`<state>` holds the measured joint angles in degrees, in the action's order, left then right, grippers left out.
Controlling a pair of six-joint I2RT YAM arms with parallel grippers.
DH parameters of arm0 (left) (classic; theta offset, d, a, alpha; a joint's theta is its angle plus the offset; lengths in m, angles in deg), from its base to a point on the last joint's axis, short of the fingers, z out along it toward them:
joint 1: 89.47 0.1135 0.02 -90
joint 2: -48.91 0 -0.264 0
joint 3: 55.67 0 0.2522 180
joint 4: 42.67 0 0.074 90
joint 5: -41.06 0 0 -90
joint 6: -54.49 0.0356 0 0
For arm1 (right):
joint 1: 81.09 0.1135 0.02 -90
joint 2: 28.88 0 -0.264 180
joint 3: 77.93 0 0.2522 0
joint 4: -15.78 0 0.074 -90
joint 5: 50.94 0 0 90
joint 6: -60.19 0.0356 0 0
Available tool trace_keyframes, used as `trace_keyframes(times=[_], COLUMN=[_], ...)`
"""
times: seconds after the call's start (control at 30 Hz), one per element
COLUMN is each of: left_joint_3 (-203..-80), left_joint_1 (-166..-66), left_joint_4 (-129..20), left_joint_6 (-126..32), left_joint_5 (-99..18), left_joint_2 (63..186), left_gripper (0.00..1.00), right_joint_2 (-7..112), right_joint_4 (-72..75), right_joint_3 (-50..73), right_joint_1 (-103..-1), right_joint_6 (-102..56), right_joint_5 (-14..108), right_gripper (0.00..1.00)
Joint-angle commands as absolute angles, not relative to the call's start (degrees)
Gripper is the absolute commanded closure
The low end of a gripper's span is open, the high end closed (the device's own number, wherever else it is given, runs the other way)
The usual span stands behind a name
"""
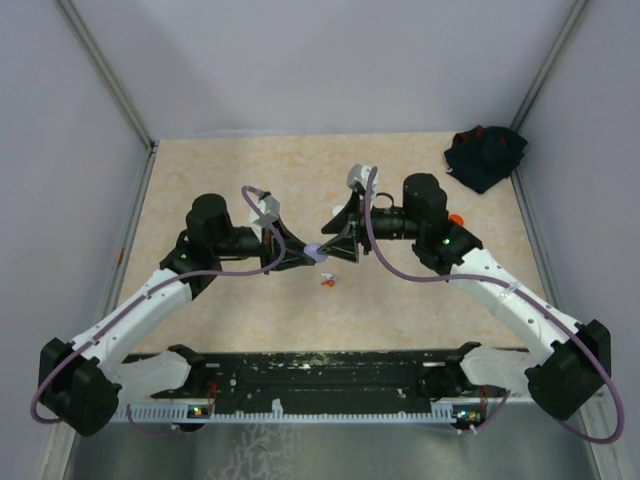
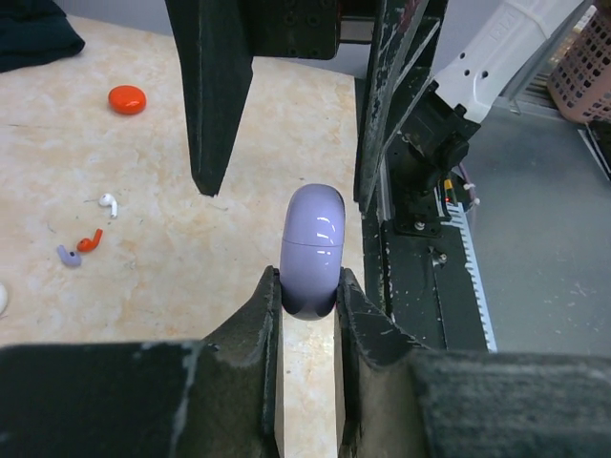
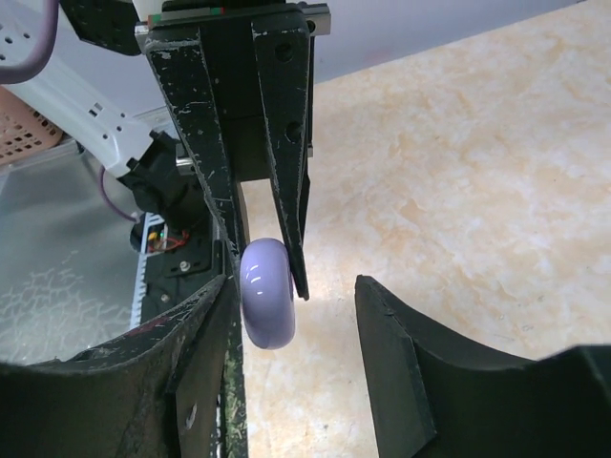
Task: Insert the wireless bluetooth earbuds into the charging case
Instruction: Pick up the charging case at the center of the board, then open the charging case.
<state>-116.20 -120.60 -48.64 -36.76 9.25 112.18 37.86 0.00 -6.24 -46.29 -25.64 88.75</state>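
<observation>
A closed lavender charging case point(image 1: 313, 252) hangs above the table between both grippers. My left gripper point(image 2: 307, 291) is shut on the case point(image 2: 313, 250), clamping its lower end on edge. My right gripper point(image 3: 296, 315) is open, with its jaws either side of the case point(image 3: 267, 291); the case lies close against its left finger point(image 3: 205, 363), and the right finger stands apart. Three tiny earbuds lie loose on the table: white point(image 2: 108, 202), red point(image 2: 89, 241) and purple point(image 2: 67, 256). They show as a small cluster in the top view point(image 1: 327, 281).
An orange round case point(image 2: 126, 98) lies further back, also seen in the top view. A dark cloth point(image 1: 485, 155) sits at the far right corner. A white rounded object point(image 2: 2, 298) shows at the left wrist view's edge. Grey walls enclose the table.
</observation>
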Motion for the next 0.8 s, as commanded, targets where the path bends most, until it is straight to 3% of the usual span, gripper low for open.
trace_keyframes(times=[0.0, 0.23, 0.77], left_joint_3=[-114.04, -112.41, -112.31], left_joint_1=[-120.85, -120.92, -120.89], left_joint_4=[-43.35, -38.41, -36.59], left_joint_6=[-38.51, -42.51, -42.79], left_joint_5=[6.31, 4.20, 10.29], left_joint_2=[109.48, 109.34, 111.06], left_gripper=[0.99, 0.99, 0.99], right_joint_2=[35.32, 35.59, 34.28], right_joint_4=[4.13, 6.68, 6.46], right_joint_3=[-6.46, -8.70, -10.13], right_joint_1=[-45.74, -45.67, -45.58], right_joint_6=[-27.01, -26.42, -28.66], right_joint_5=[87.30, 89.03, 78.92], right_gripper=[0.44, 0.36, 0.36])
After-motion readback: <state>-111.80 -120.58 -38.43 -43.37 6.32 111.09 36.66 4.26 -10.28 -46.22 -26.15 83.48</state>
